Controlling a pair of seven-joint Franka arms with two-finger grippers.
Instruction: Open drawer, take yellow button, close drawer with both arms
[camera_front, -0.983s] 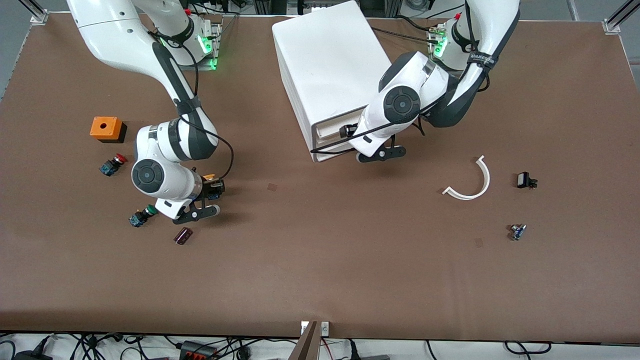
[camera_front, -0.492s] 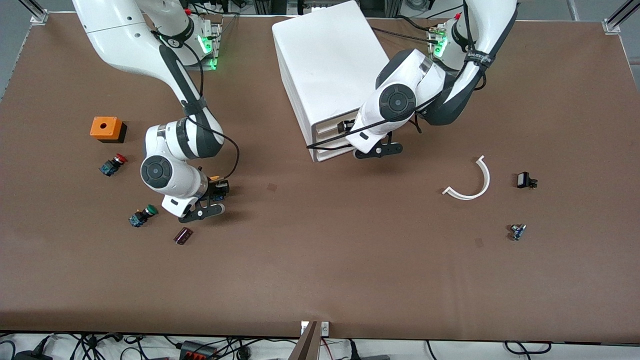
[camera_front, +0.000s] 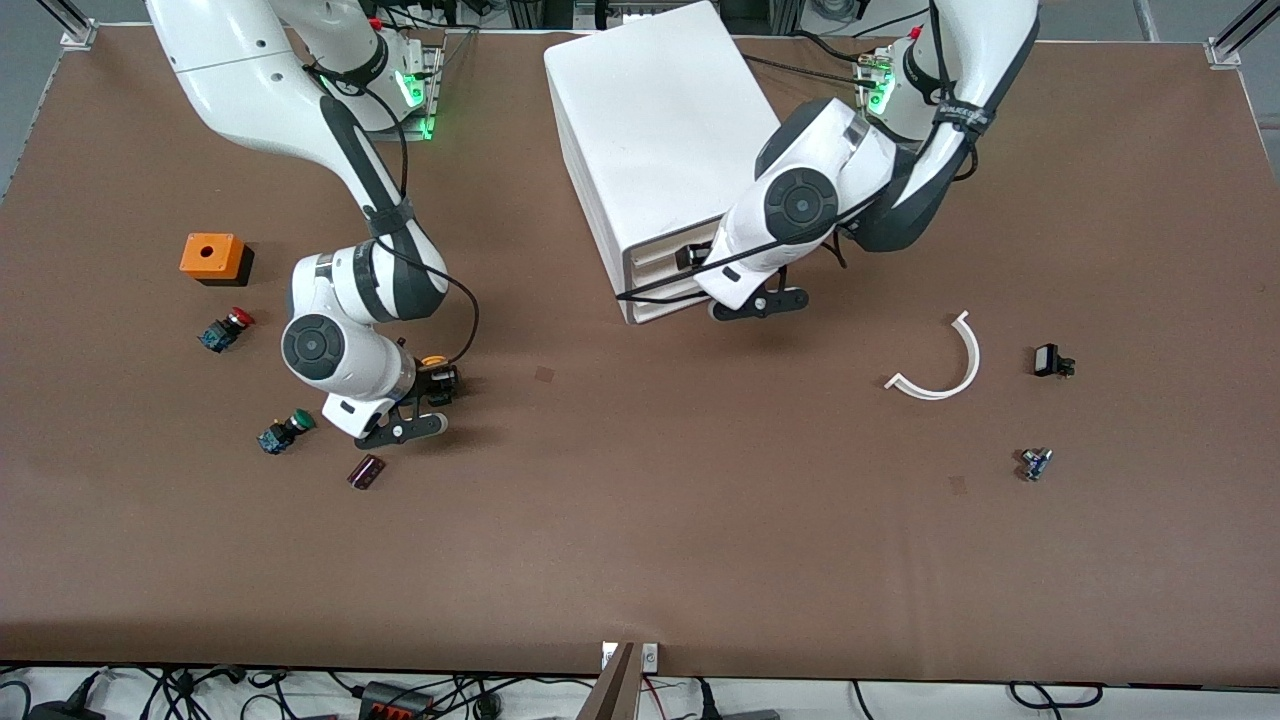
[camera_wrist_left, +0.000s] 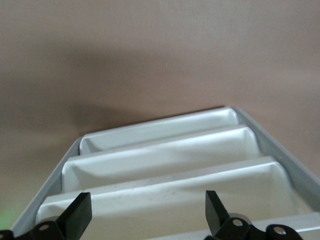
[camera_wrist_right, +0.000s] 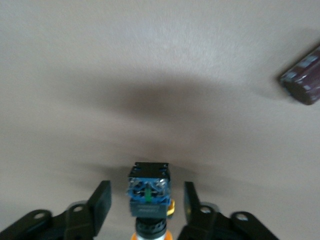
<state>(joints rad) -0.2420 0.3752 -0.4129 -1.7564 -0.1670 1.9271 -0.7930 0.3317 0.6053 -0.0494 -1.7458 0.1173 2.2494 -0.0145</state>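
Observation:
The button (camera_front: 433, 362), yellow-orange cap on a blue body, lies on the brown table toward the right arm's end. My right gripper (camera_front: 430, 390) is low over it and open; in the right wrist view the button (camera_wrist_right: 148, 187) sits between the fingers (camera_wrist_right: 101, 197) with a gap on each side. The white cabinet (camera_front: 650, 110) stands near the arms' bases. My left gripper (camera_front: 693, 262) is at its front, level with the drawer (camera_front: 660, 252), and stands open (camera_wrist_left: 146, 205) with nothing in it. I cannot tell how far out the drawer stands.
Near the right arm lie an orange box (camera_front: 212, 256), a red-capped button (camera_front: 227, 329), a green-capped button (camera_front: 283, 431) and a dark maroon part (camera_front: 366, 471). Toward the left arm's end lie a white curved strip (camera_front: 940, 362) and two small dark parts (camera_front: 1050, 361) (camera_front: 1035, 463).
My right gripper has opened and let go of the button, which now lies on the table. The left arm has shifted slightly at the cabinet's front, its gripper still open.

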